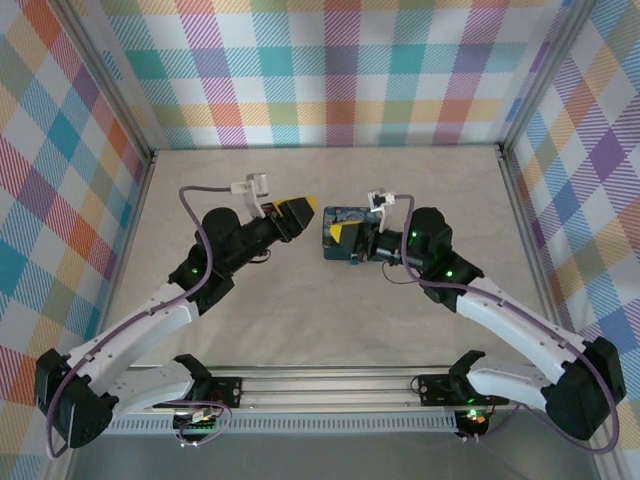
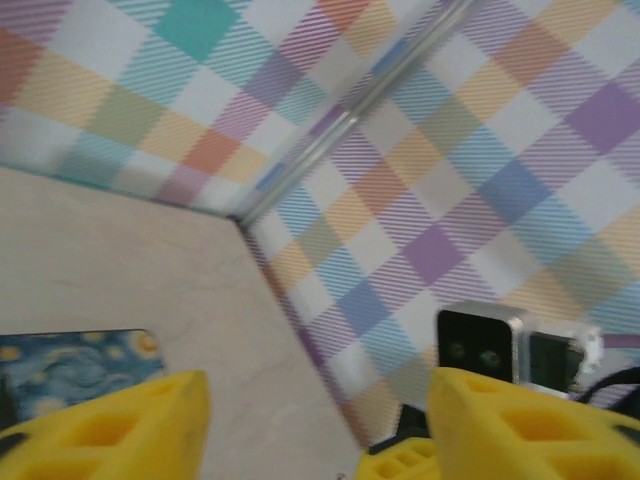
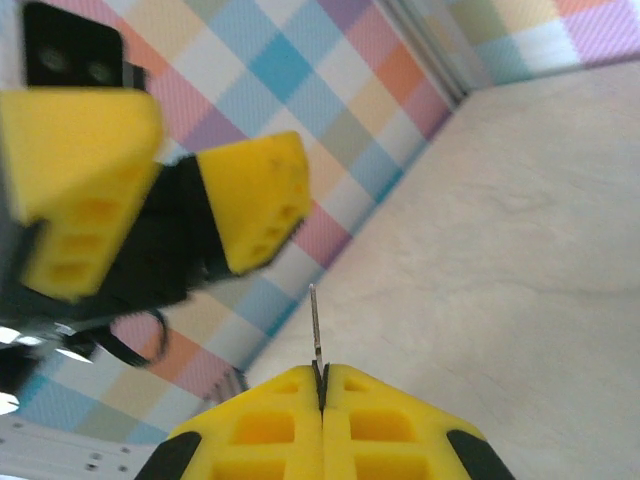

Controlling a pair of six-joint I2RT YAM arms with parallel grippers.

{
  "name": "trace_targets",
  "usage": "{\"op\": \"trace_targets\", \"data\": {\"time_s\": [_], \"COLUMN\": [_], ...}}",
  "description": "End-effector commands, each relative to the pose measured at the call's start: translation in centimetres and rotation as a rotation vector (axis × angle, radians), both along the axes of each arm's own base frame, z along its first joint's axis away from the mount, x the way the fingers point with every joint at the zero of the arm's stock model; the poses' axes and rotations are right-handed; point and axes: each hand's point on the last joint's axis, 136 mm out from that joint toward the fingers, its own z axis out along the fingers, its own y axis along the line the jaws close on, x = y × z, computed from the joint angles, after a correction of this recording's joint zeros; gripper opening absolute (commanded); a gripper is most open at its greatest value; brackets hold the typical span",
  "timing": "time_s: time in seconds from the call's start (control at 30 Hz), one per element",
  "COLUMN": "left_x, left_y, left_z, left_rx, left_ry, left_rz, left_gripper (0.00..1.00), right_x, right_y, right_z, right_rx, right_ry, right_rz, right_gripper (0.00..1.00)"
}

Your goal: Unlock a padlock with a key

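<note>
The thin dark metal key (image 3: 315, 330) looks smooth and dull-sheened. The right gripper (image 3: 322, 378) has matt yellow plastic fingers (image 3: 270, 425). The pale beige tabletop (image 3: 520, 250) is matt and faintly veined. At eight o'clock in the left wrist view, the dark-blue rectangular starry-print tin (image 2: 70, 365) has a smooth face.

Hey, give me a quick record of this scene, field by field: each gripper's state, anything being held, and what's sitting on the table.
left gripper: open, yellow fingers spread wide, nothing between them
right gripper: shut on the key
key: thin dark metal blade, sticking out from between the right fingertips
tin: dark-blue with a starry-night print, lying flat on the table; the right gripper overlaps it in the top view
arms: the grippers face each other near mid-table, not touching
</note>
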Motion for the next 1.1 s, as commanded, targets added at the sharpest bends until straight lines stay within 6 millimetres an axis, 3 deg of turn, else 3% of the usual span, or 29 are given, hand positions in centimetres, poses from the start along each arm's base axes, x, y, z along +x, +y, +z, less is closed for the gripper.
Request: {"op": "trace_targets", "data": {"time_s": [0.0,0.13,0.33,0.57,0.7,0.8,1.07], "left_x": [0.4,1.1,2.7,4.7,5.6,6.4,7.8], "left_y": [1.6,0.9,-2.7,-9.5,-13.1,-15.5,-18.8], "left_z": [-2.4,-5.9,-10.5,-15.4,-17.6,-18.9,-22.8], "left_rx": [0.167,0.261,0.353,0.386,0.469,0.539,0.625], "left_ry": [0.064,0.144,0.255,0.384,0.418,0.424,0.489], "left_rz": [0.092,0.077,-0.037,-0.241,-0.289,-0.313,-0.37], "left_gripper": [0.73,0.83,0.85,0.83,0.83,0.83,0.81], "right_x": [0.2,0.2,0.5,1.2,1.2,1.1,0.9], "right_y": [-2.6,-5.4,-9.8,-14.8,-17.3,-18.3,-19.1], "right_z": [-2.9,-4.7,-7.7,-10.6,-12.1,-12.9,-13.9], "right_rx": [-0.21,-0.369,-0.563,-0.448,-0.475,-0.504,-0.523], "right_ry": [0.0,0.014,0.093,0.32,0.38,0.406,0.415], "right_rz": [-0.095,-0.185,-0.324,-0.438,-0.507,-0.534,-0.554], "right_gripper": [0.0,0.0,0.0,0.0,0.0,0.0,0.0]}}
